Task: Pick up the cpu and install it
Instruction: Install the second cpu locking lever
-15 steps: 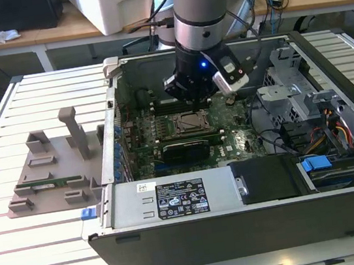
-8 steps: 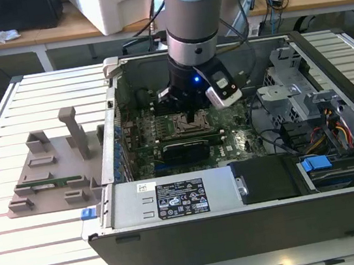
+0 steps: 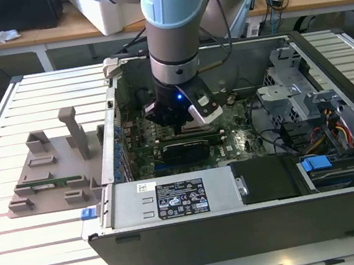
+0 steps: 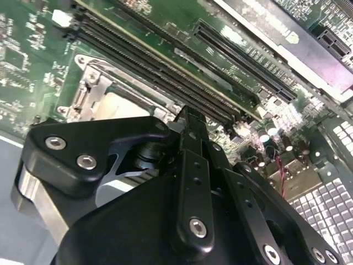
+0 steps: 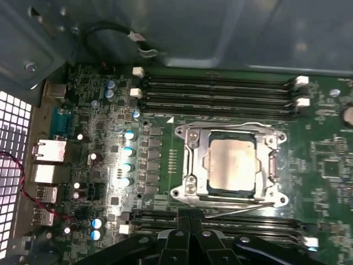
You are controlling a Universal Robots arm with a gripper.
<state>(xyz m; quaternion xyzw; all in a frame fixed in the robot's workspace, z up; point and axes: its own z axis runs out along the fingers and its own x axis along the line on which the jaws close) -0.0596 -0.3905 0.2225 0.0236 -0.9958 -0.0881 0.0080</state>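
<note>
The cpu (image 5: 231, 164) sat flat inside the socket (image 5: 229, 164) on the motherboard (image 5: 165, 160), its silvery top plate framed by the socket's metal bracket, as the first wrist view showed. Dark memory slots (image 5: 218, 91) ran along one side of the socket, and more slots (image 5: 220, 221) ran along the other. In the second wrist view, part of the cpu (image 4: 118, 99) and the socket frame (image 4: 88, 91) showed just past the tool's black body.

The motherboard lay at the bottom of an open computer case (image 3: 243, 228), which rested on a slatted table (image 3: 49, 256). Inside the case, the exterior view also showed a labelled power supply (image 3: 179, 197) along the near wall, a black drive bay (image 3: 266, 179) beside it, and bundled cables (image 3: 334, 127) towards the exterior view's right. A grey plastic fixture (image 3: 50, 170) stood on the table outside the case, on the exterior view's left.

The arm (image 3: 173, 34) reached straight down into the case, its wrist vertical above the board. The tool (image 5: 190, 218) hung just above the slots beside the socket, its fingers (image 4: 190, 124) pressed together and holding nothing, apart from the cpu.
</note>
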